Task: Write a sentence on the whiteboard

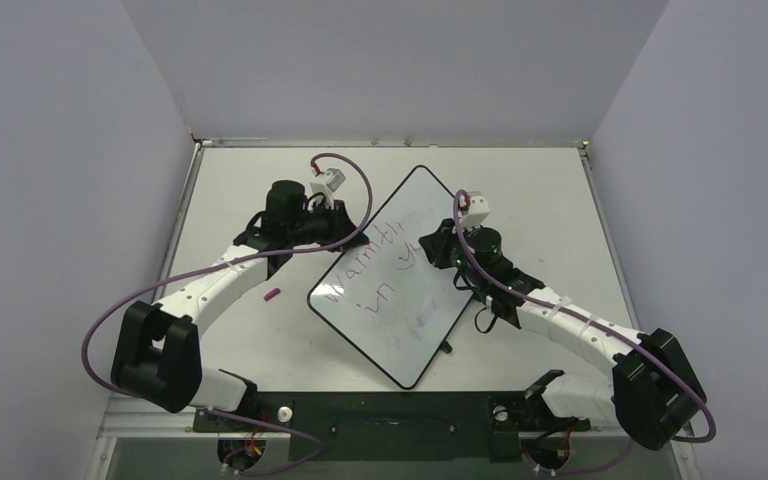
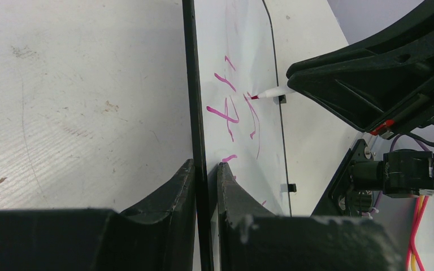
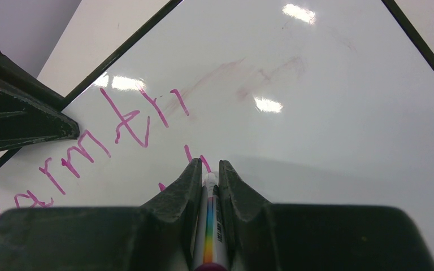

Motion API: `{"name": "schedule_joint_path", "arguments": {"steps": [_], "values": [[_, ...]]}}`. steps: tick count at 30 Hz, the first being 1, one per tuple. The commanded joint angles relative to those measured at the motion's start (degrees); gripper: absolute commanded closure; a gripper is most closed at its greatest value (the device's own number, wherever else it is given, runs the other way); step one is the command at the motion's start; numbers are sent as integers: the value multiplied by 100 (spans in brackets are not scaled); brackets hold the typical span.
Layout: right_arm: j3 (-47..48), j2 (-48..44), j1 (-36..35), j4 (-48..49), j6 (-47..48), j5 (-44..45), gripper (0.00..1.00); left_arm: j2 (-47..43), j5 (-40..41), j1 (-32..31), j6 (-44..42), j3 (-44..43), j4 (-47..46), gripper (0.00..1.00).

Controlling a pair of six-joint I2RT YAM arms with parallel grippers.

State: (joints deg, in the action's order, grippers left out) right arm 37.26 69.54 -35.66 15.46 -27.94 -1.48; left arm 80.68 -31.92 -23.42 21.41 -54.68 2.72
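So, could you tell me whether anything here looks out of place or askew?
The whiteboard lies at a diagonal, not square to the table. A small magenta piece, perhaps a marker cap, lies loose on the table left of it.

Whiteboard glossy, smooth; tabletop matt, scuffed, perhaps laminate.
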Motion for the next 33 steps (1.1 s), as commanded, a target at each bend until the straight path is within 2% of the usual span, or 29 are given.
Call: {"name": "schedule_joint_path", "arguments": {"steps": [1, 17, 33], "values": [[-143, -190, 14, -14, -35, 105, 100, -95, 292, 45, -513, -21, -373, 100], [524, 206, 120, -219, -20, 407, 100, -140, 283, 40, -509, -7, -360, 100], [442, 300, 86, 235, -232, -353, 100, -119, 283, 42, -508, -16, -362, 100]]}}
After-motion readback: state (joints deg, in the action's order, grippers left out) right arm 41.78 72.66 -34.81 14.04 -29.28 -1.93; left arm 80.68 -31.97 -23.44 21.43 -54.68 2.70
